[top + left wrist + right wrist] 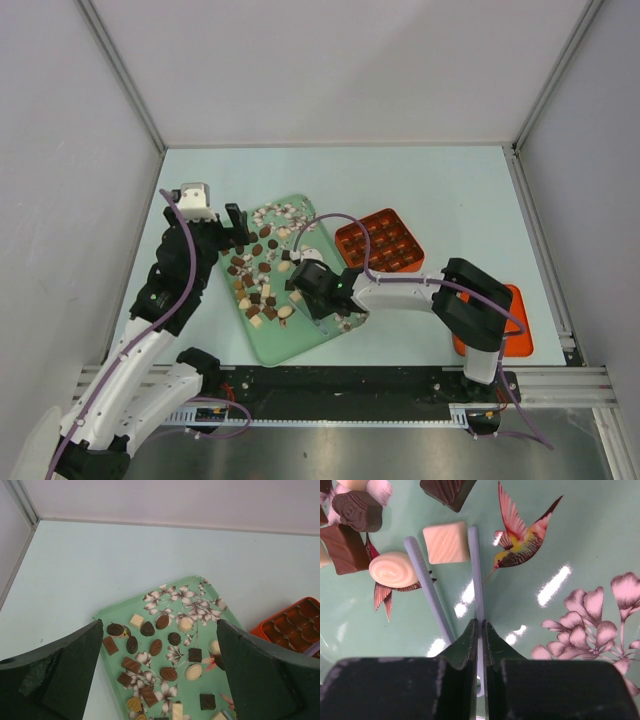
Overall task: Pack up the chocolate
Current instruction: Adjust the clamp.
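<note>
Chocolate pieces, dark, light brown and cream, lie scattered on a green flowered tray. My right gripper hangs low over the tray's middle, shut on thin blue tweezers. In the right wrist view the gripper has one tweezer arm pinched between its jaws. The two arms straddle a cream square chocolate, and a cream swirl piece lies just left of them. My left gripper is open above the tray's far left end; in its wrist view several chocolates show between the fingers.
An orange box with a grid of cells stands right of the tray's far end, also at the edge of the left wrist view. A flat orange piece lies under my right arm near the table's right edge. White walls enclose the table.
</note>
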Action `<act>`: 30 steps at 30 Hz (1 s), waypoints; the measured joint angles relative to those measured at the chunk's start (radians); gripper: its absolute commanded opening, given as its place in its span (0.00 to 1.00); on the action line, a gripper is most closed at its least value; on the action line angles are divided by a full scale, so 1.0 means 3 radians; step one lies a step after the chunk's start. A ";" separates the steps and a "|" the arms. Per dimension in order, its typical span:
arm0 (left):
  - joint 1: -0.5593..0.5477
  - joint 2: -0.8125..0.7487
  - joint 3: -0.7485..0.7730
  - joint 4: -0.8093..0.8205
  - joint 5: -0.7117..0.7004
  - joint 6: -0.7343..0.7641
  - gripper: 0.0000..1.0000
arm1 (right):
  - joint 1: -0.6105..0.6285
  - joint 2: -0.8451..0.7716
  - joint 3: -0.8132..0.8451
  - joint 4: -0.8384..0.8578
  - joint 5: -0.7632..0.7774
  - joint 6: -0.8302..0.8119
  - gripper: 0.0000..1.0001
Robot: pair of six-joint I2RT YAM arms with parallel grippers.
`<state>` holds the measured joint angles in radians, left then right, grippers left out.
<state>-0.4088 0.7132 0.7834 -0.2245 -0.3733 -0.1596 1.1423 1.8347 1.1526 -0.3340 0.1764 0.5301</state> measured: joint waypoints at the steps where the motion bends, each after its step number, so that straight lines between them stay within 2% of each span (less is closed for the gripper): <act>1: 0.0000 0.0000 0.0000 -0.0003 0.0032 -0.0019 1.00 | -0.0001 0.0000 0.0001 -0.0006 -0.0003 0.0003 0.00; 7: 0.0000 0.0043 0.0000 -0.0104 0.0286 -0.0167 1.00 | 0.0020 -0.0060 0.0003 -0.0095 0.0017 -0.0025 0.00; 13: 0.0003 0.0048 -0.0036 -0.0284 0.0662 -0.0444 1.00 | 0.0076 -0.0362 0.0003 -0.0243 0.0130 -0.0090 0.00; 24: -0.0015 -0.0224 -0.0725 -0.0201 0.1616 -0.1339 1.00 | 0.0135 -0.1027 -0.0025 -0.0178 0.0345 -0.0189 0.00; 30: -0.0123 -0.0264 -0.1007 0.0114 0.1892 -0.1802 0.93 | 0.0135 -0.1328 -0.0210 -0.0020 0.0378 -0.0172 0.00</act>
<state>-0.4458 0.6338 0.4812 -0.1902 0.1944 -0.7002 1.1828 1.4364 1.0897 -0.3401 0.2897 0.4786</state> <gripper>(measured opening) 0.958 0.020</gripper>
